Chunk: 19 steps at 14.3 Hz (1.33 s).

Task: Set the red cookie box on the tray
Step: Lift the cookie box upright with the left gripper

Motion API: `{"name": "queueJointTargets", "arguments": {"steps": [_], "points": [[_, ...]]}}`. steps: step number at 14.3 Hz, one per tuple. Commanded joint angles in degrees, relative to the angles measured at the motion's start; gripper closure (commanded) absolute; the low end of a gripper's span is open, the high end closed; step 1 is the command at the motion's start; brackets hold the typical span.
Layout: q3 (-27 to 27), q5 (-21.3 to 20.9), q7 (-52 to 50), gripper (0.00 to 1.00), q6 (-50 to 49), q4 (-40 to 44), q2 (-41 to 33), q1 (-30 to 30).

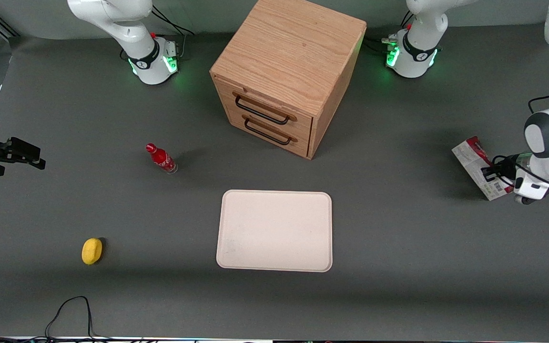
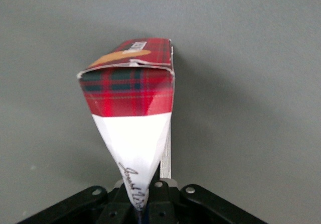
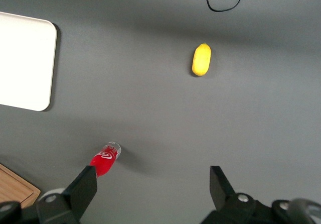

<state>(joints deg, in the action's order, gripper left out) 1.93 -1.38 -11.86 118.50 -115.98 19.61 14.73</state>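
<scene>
The red cookie box (image 1: 473, 163), a long slim carton with red tartan, white panels and a barcode, is at the working arm's end of the table. My left gripper (image 1: 492, 172) is shut on it near its barcode end. A shadow on the table beside the box suggests it hangs a little above the surface. In the left wrist view the box (image 2: 133, 98) sticks out from between the fingers of the gripper (image 2: 145, 204), over bare grey table. The cream-beige tray (image 1: 274, 231) lies flat in the middle of the table, nearer the front camera, with nothing on it. It also shows in the right wrist view (image 3: 25, 58).
A wooden two-drawer cabinet (image 1: 289, 71) stands farther from the camera than the tray. A small red bottle (image 1: 161, 158) and a yellow lemon-like object (image 1: 92, 250) lie toward the parked arm's end. A black cable (image 1: 72, 309) loops at the table's near edge.
</scene>
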Motion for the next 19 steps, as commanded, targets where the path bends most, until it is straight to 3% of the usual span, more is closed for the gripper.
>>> {"name": "queueJointTargets", "arguments": {"steps": [1,7,10,15,19], "points": [[0.4,-0.5,-0.7,1.00,-11.9,3.2,-8.1,-1.7],[-1.0,-0.6,0.5,1.00,-42.6,26.8,-9.3,-2.6],[-4.5,-0.5,-0.2,1.00,-51.6,36.8,-9.2,-2.7],[-9.3,0.5,-0.8,1.00,-53.6,40.2,-8.7,-3.6],[-13.8,0.7,-9.6,1.00,-52.9,47.1,-1.9,-9.9]]}}
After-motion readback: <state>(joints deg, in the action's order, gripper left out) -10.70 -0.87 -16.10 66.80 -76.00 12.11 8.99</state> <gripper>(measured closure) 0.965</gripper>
